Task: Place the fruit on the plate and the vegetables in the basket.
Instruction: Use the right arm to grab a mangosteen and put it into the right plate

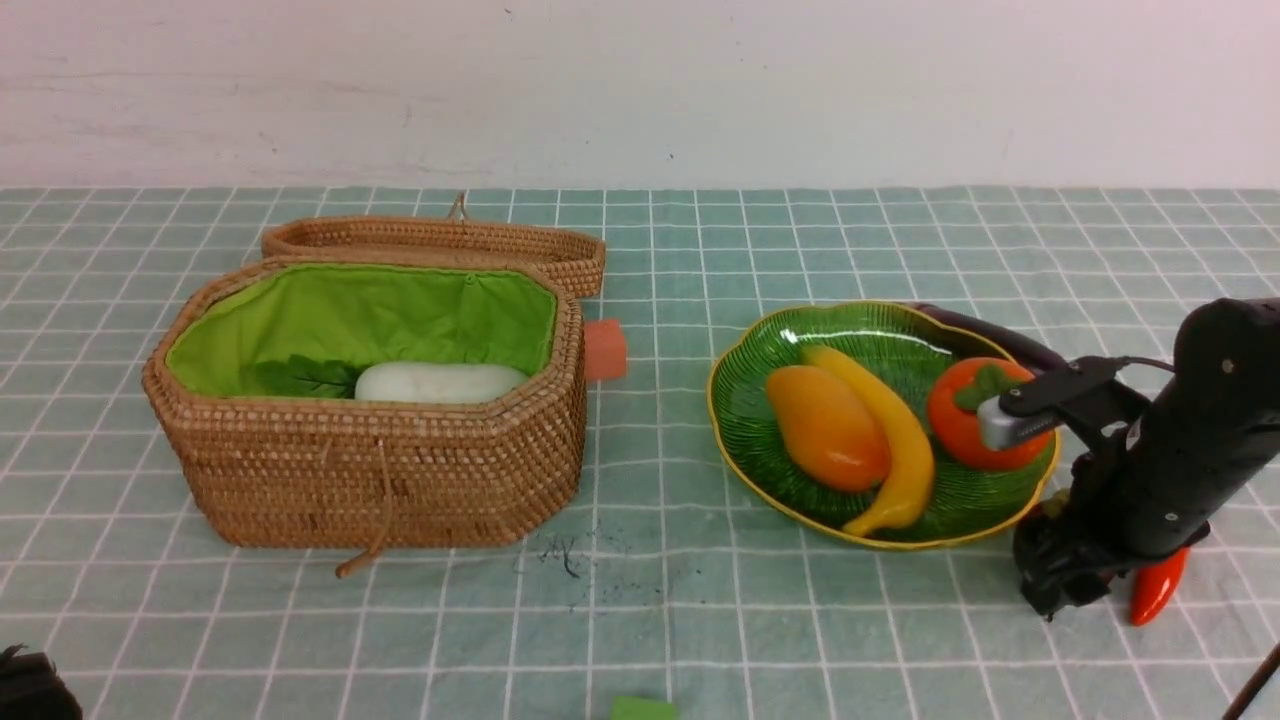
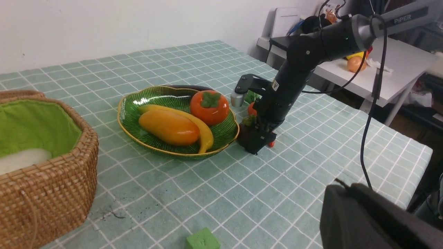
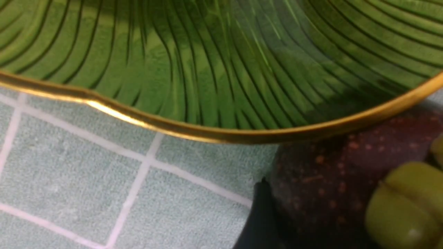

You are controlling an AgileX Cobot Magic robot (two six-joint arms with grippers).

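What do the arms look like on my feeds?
The right arm is matte black with rounded joints, then a grey upper link lettered PiPER. A thin black cable loops off it, and a black bracket with a silver cylinder sits at the wrist. The left arm shows only as a black bulk.

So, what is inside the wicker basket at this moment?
A white radish with its green leaves lies within the green cloth lining. The wicker basket's front wall covers the bottom, so anything lower cannot be seen.
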